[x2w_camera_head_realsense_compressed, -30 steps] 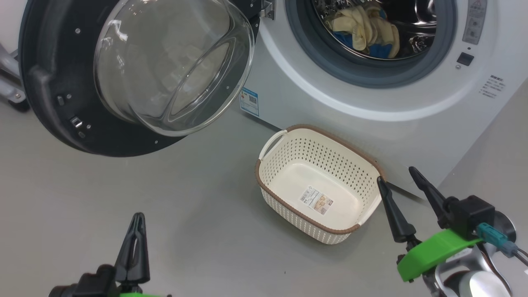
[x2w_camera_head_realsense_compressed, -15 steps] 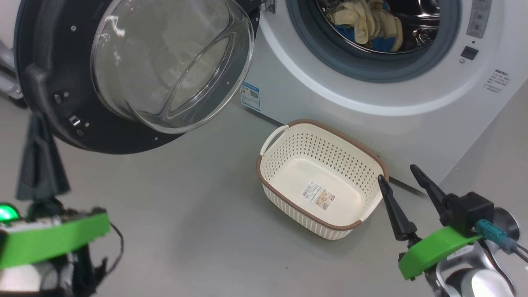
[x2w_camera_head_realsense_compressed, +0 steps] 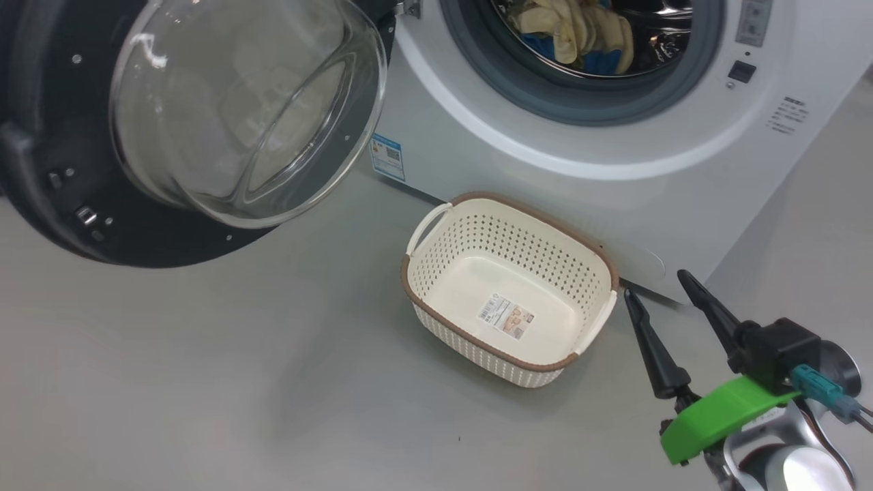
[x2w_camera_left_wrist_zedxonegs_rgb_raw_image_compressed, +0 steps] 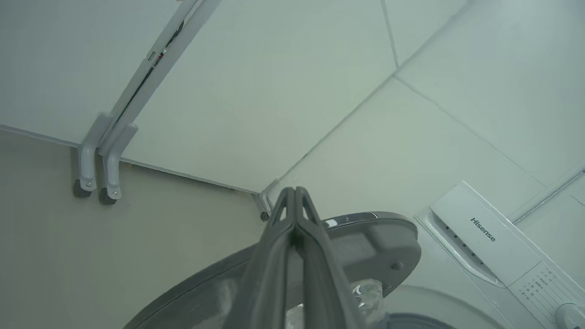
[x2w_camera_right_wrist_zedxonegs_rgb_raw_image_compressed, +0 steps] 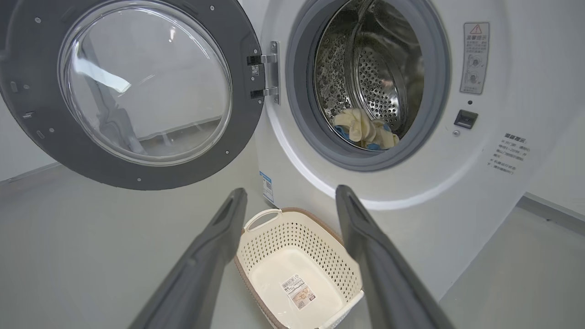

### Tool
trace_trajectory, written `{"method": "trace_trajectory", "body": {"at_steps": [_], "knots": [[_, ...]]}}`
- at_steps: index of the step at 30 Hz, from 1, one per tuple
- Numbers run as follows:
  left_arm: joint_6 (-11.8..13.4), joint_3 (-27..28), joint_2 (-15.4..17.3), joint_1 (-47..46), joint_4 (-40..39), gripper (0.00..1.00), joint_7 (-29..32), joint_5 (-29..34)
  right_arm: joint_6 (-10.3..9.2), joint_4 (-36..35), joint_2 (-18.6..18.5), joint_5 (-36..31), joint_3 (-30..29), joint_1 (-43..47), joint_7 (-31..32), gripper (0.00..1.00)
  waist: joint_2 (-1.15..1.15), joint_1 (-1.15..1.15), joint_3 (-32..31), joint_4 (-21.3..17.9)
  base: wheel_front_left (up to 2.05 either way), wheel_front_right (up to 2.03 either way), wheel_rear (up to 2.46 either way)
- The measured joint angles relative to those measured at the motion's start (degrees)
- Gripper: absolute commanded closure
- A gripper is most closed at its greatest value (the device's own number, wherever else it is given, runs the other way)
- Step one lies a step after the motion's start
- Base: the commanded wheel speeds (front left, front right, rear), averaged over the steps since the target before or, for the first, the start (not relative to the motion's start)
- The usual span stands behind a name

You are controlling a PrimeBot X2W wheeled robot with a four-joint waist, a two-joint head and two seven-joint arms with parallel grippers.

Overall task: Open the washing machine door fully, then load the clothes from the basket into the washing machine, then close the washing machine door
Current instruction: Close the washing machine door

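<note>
Left jaws: pressed together on nothing; the left gripper [x2w_camera_left_wrist_zedxonegs_rgb_raw_image_compressed: 296, 192] points up past the upper edge of the washing machine door [x2w_camera_left_wrist_zedxonegs_rgb_raw_image_compressed: 365, 237], toward the room's corner.
Right jaws: spread wide and empty; the right gripper [x2w_camera_head_realsense_compressed: 655, 285] hangs at 4 o'clock in the head view, one fingertip just beside the basket [x2w_camera_head_realsense_compressed: 470, 337].
Basket: on the floor at the centre of the head view, just beside the washing machine [x2w_camera_head_realsense_compressed: 545, 198], empty but for a label sticker [x2w_camera_head_realsense_compressed: 505, 317] on its bottom.
Clothes: the clothes [x2w_camera_head_realsense_compressed: 573, 37], cream-yellow and blue, lie in the steel drum at 1 o'clock.
Door: swung open at 10 o'clock, glass bowl bulging out.
Surface: the floor [x2w_camera_head_realsense_compressed: 204, 375] is smooth, matte grey.
Room: pale panelled walls [x2w_camera_left_wrist_zedxonegs_rgb_raw_image_compressed: 274, 91] meet in a corner; a grey frame on two castors [x2w_camera_left_wrist_zedxonegs_rgb_raw_image_compressed: 93, 169] stands at 9 o'clock in the left wrist view.
</note>
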Motion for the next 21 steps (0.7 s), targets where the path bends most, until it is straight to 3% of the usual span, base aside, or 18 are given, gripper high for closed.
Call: {"method": "trace_trajectory", "body": {"at_steps": [7,12,21], "knots": [[-2.1,7.3,1.2,-6.5,14.2,1.0,8.6,-12.5,0.0,-0.5,0.0,0.0,0.9,0.0,0.5,0.0,0.0,0.0,1.3,-4.2,0.0,0.0,0.0],[-2.2,14.1,1.7,-9.8,19.8,1.0,12.2,-21.0,0.0,-0.6,0.0,-0.1,1.1,-0.1,1.0,0.0,0.0,0.0,2.5,-6.8,0.0,0.0,0.0],[-1.2,17.4,4.5,-10.7,24.2,1.0,13.2,-23.2,0.0,-1.9,-0.2,-0.5,1.3,-0.5,2.0,0.0,0.0,0.0,5.2,-9.8,0.0,0.0,0.0]]}}
